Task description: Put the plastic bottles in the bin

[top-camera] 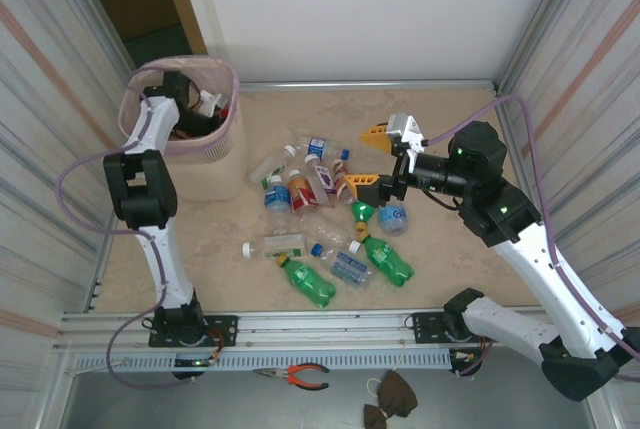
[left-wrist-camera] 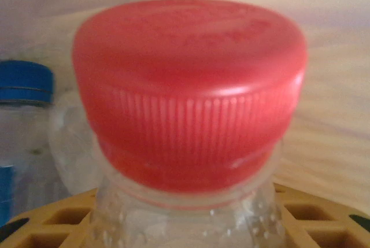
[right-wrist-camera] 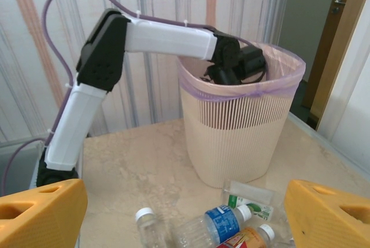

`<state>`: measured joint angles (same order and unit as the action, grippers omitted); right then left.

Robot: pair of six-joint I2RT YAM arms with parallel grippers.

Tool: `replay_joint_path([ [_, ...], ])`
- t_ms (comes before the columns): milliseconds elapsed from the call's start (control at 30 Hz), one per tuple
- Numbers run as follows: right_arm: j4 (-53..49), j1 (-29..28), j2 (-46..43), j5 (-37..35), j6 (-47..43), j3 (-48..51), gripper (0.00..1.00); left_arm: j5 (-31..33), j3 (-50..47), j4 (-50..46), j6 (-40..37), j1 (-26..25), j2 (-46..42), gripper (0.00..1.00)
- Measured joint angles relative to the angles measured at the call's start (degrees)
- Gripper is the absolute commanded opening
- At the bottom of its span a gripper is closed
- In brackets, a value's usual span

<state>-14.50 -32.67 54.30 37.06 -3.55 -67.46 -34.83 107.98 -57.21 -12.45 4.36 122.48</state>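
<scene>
The bin (top-camera: pixel 213 167), pale pink mesh above a beige body, stands at the table's far left. My left gripper (top-camera: pixel 188 97) reaches down inside it. In the left wrist view that gripper (left-wrist-camera: pixel 185 233) is opening around the neck of a clear red-capped bottle (left-wrist-camera: pixel 188 86), and its yellow fingers (left-wrist-camera: pixel 40 228) flank the neck. Several plastic bottles (top-camera: pixel 320 204) lie in a pile mid-table, among them two green ones (top-camera: pixel 308 282). My right gripper (top-camera: pixel 371 159) hovers open over the pile's right side. From the right wrist, the gripper (right-wrist-camera: pixel 185 219) faces the bin (right-wrist-camera: pixel 237 138), with a blue-labelled bottle (right-wrist-camera: pixel 222 224) below it.
A blue-capped bottle (left-wrist-camera: pixel 23 83) lies inside the bin beside the red-capped one. Corrugated walls close in the table on the left and right. Orange-handled pliers (top-camera: pixel 300 376) lie past the front rail, beyond the table edge. Bare tabletop stretches between the bin and the pile.
</scene>
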Motion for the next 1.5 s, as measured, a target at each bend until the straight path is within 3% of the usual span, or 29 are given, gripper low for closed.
replay_joint_path([
  [167,-0.3,0.0,0.0,-0.2,0.0,0.0,0.87,2.7,0.2,-1.3,0.0,0.0,1.7,0.55],
  [467,-0.6,0.0,0.0,-1.3,-0.1,0.0,0.87,13.0,1.5,-2.4,-0.3,-0.7,2.6,0.7],
  [700,-0.9,0.0,0.0,-2.8,-0.1,0.0,0.87,16.8,1.8,-2.6,-0.4,-0.3,2.4,0.81],
  [1033,-4.4,0.0,2.8,-8.9,1.2,-1.1,0.87,14.3,-0.4,-1.0,0.3,1.2,-5.1,0.82],
  [1500,-12.1,0.0,9.9,-19.6,8.2,-4.3,0.86,2.2,-9.9,8.2,3.3,5.0,-23.5,0.8],
])
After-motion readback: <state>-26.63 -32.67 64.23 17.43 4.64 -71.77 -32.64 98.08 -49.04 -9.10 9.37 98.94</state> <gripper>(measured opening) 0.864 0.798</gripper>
